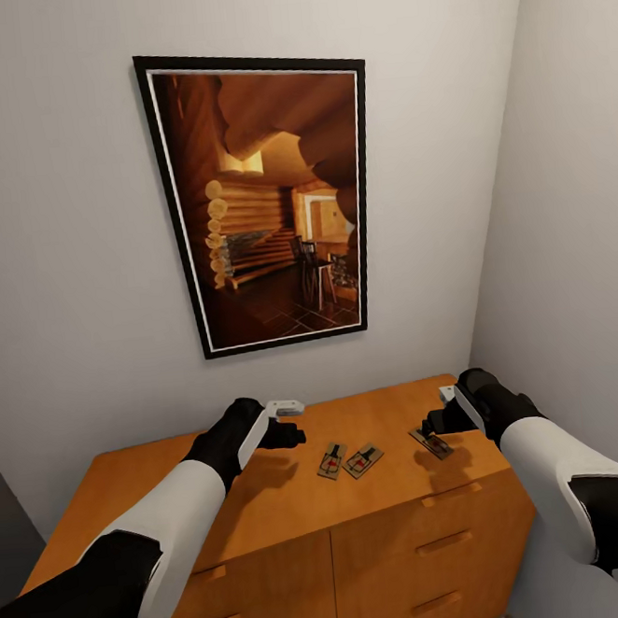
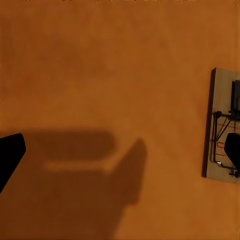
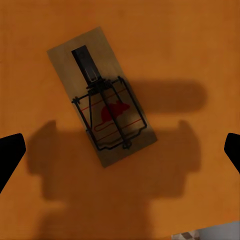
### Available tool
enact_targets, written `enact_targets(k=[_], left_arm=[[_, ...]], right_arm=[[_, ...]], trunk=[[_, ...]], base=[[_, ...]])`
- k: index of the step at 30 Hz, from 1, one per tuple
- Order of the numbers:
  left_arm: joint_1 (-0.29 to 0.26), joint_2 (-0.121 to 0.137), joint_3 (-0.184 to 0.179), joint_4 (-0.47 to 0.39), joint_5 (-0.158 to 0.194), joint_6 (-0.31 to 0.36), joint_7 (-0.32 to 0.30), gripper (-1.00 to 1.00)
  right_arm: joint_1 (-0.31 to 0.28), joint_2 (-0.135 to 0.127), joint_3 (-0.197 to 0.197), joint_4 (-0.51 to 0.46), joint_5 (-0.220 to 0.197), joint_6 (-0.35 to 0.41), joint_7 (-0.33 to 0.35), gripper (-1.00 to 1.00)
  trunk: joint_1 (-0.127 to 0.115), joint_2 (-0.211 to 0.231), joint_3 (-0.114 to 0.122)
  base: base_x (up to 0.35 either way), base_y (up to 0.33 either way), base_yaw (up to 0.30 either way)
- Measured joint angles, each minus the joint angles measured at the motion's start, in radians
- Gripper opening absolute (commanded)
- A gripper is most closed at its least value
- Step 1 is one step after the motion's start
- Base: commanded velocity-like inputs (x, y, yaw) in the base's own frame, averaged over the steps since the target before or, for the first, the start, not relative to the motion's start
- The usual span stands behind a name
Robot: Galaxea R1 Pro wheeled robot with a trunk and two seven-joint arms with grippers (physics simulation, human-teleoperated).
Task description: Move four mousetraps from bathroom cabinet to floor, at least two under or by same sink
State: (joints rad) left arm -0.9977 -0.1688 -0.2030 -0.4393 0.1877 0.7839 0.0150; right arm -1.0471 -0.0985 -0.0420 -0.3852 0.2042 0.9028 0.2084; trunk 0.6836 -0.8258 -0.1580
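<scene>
Right tool (image 1: 438, 421), fingers spread wide apart, hangs over the right end of my cabinet top (image 1: 269, 500), directly above one mousetrap (image 1: 432, 443); in the right wrist view that mousetrap (image 3: 102, 116) lies flat and slanted between my two dark fingertips (image 3: 10, 155), touching neither, with a red mark on its board under the wire frame. Left tool (image 1: 291, 423) hangs over the middle of the cabinet top, its fingers also apart and holding nothing; in the left wrist view one fingertip (image 2: 10, 155) shows at one edge and a mousetrap (image 2: 222, 132) at the opposite edge, partly behind the other fingertip. Two mousetraps (image 1: 332, 460) (image 1: 363, 461) lie side by side, just touching or nearly so, between my two tools in the head view. Cabinet: orange-brown wood with bar handles (image 1: 444, 542) on its front. Behind it, on the grey wall, hangs a framed picture (image 1: 267, 200) of a log interior.
</scene>
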Motion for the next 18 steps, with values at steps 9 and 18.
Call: enact_targets(k=[9,18], left_arm=[[0.0,-0.001,0.0,0.001,0.001,0.0,-0.001,1.0],[0.0,-0.001,0.0,-0.002,0.002,-0.001,0.0,1.0]], right_arm=[[0.0,0.0,0.0,0.0,0.0,0.0,0.0,1.0],[0.0,0.0,0.0,0.0,0.0,0.0,0.0,1.0]], trunk=[[0.0,0.0,0.0],[0.0,0.0,0.0]], base=[[0.0,0.0,0.0],[0.0,0.0,0.0]])
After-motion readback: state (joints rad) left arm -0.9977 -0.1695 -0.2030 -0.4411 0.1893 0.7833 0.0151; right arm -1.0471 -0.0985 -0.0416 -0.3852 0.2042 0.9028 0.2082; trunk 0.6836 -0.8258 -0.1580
